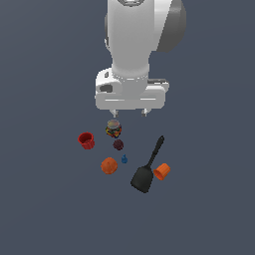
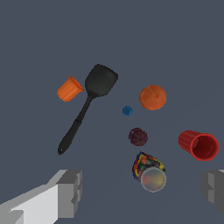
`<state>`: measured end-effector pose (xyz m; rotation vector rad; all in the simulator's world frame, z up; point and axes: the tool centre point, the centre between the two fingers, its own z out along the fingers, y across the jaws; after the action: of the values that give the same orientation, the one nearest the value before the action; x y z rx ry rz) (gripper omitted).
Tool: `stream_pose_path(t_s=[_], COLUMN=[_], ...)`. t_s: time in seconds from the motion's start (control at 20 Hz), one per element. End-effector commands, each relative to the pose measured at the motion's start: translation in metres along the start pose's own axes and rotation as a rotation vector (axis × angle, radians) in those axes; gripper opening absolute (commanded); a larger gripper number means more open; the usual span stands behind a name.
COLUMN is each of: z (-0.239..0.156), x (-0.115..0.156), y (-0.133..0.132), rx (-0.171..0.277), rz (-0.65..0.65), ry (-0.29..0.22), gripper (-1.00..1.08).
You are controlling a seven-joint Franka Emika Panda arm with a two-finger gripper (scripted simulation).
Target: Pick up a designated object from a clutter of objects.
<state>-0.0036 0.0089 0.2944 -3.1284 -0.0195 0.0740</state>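
The gripper is hanging wide open and empty above the multicoloured jar, while the orange ball is sitting farther out, past the dark maroon ball and beside the tiny blue piece. Descending from here is risking a finger clipping the jar or the maroon ball, since both are lying between tool and target. No writing is legible on the jar's patterned label.

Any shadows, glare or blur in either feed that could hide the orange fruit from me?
Exterior view: flat, even light, no cast shadows or glare; small items render coarse, but the orange ball is clear of the arm. Wrist view: sharper and closer, the ball shows a soft highlight only; the open gripper fingers frame the edge; only the jar lid looks hazy.
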Motion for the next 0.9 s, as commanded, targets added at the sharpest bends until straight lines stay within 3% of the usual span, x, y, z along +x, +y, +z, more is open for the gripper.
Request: stream_pose_path(t_s=[0.0, 0.45, 0.85], z=[0.0, -0.016, -0.01], x=[0.0, 0.011, 0.015], y=[0.0, -0.025, -0.021], rx=[0.0, -0.008, -0.004], rz=[0.0, -0.073, -0.04], ry=[0.0, 0.047, 0.045], gripper=[1.0, 1.0, 1.0])
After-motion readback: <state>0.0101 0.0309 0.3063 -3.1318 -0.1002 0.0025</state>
